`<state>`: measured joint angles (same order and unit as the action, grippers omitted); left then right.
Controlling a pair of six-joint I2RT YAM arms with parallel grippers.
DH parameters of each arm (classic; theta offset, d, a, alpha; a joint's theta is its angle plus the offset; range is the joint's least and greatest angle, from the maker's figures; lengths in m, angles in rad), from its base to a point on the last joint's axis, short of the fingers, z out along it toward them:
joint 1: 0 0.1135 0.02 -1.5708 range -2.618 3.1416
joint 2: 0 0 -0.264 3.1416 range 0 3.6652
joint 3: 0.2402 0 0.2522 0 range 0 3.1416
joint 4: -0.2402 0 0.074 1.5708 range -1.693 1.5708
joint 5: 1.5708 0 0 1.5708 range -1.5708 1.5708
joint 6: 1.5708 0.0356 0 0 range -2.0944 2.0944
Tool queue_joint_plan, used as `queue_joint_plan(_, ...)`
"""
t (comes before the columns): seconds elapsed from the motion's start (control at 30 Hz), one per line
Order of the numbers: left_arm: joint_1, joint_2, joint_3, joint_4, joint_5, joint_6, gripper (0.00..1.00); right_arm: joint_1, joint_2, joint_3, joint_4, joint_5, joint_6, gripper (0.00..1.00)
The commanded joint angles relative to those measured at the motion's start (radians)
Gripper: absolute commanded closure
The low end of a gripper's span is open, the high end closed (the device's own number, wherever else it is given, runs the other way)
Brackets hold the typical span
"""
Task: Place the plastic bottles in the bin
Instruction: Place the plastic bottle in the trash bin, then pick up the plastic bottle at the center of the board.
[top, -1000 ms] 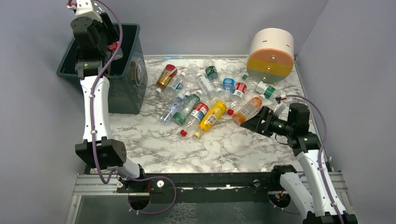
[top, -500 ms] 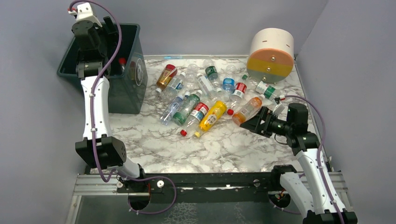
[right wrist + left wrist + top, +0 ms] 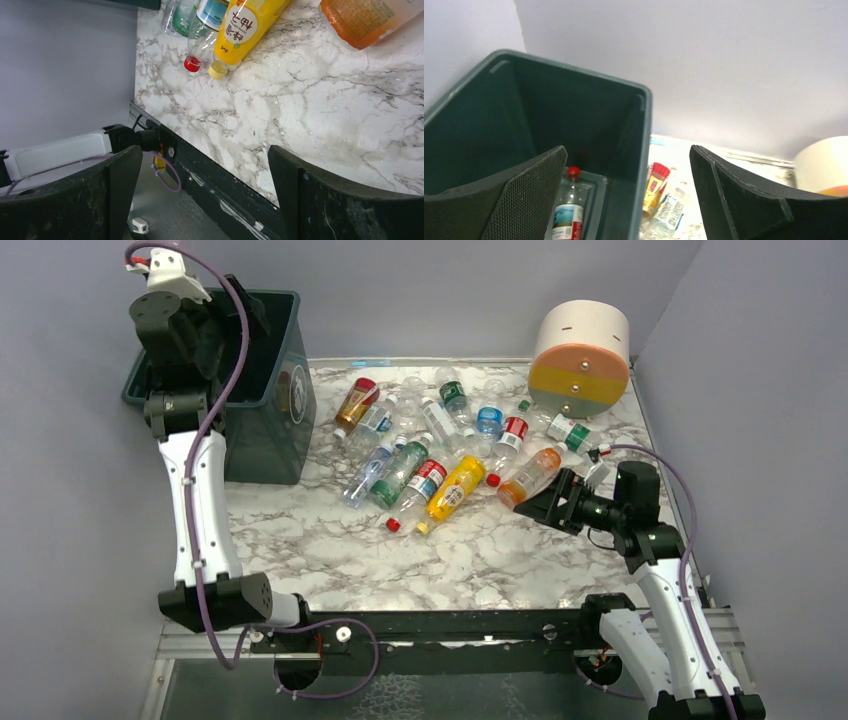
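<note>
Left gripper (image 3: 626, 152) is hanging over the bin (image 3: 268, 440) at the table's (image 3: 480, 550) far left corner, fingers spread wide with nothing between them. One clear red-capped bottle (image 3: 568, 210) is lying on the bin floor below. The rest of the bottles (image 3: 440, 440) are lying loose across the far half of the table, from just beside the bin toward the cylinder (image 3: 580, 358) at the far right corner. Right gripper (image 3: 203, 150) is also gaping empty, hovering low near the right edge with the orange bottle (image 3: 530, 475) just in front of it. Step in hand, I'd say: the drop is done and the left arm is clearing out for the next pick. Doing it well means lifting straight above the rim before swinging right and keeping the fingers wide. Then it's going for the amber bottle (image 3: 356, 405) nearest the bin, closing across its body rather than along it, since these are likely to roll. Versus a second ago: the left fingers were pinching a red-capped bottle over the bin, and half a second ago it was dropping inside. Now they're spread, the wrist is sitting further left and the elbow nearer the near edge. Right arm and pile aren't changing.
</note>
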<state>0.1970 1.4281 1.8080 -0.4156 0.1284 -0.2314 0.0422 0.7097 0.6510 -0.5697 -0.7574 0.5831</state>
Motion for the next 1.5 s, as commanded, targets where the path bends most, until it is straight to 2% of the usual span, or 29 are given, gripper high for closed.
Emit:
queue_joint_plan(0.0,0.007,-0.121,-0.036,-0.019,0.126,-0.040,0.01,0.002,-0.015,-0.015,0.020,-0.035,-0.005,0.01)
queue_joint_plan(0.1,0.007,-0.145,-0.088,-0.027,0.175,-0.070,0.01,0.002,-0.003,-0.011,0.040,-0.033,-0.003,0.01)
queue_joint_plan(0.23,-0.005,-0.185,-0.202,0.061,0.341,-0.116,0.01,0.002,0.031,0.014,0.046,-0.035,-0.009,0.00)
queue_joint_plan(0.4,-0.089,-0.170,-0.196,0.048,0.361,-0.092,0.01,0.002,0.036,0.027,0.065,-0.031,-0.001,0.01)
queue_joint_plan(0.47,-0.164,-0.160,-0.183,0.044,0.359,-0.076,0.01,0.002,0.039,0.033,0.064,-0.030,0.001,0.00)
queue_joint_plan(0.67,-0.475,-0.091,-0.105,-0.078,0.185,0.043,0.01,0.002,0.035,0.042,0.062,-0.020,0.007,0.01)
queue_joint_plan(0.83,-0.656,-0.044,-0.121,-0.138,0.085,0.098,0.01,0.002,0.025,0.048,0.057,-0.012,0.012,0.01)
queue_joint_plan(0.93,-0.779,-0.014,-0.171,-0.171,-0.034,0.152,0.01,0.002,0.022,0.057,0.048,-0.010,0.010,0.01)
queue_joint_plan(1.0,-0.811,0.006,-0.214,-0.188,-0.093,0.165,0.01,0.002,0.022,0.071,0.033,-0.006,0.000,0.01)
queue_joint_plan(1.47,-0.942,0.112,-0.355,-0.190,-0.120,0.157,0.01,0.002,0.022,0.075,0.024,0.020,-0.003,0.00)
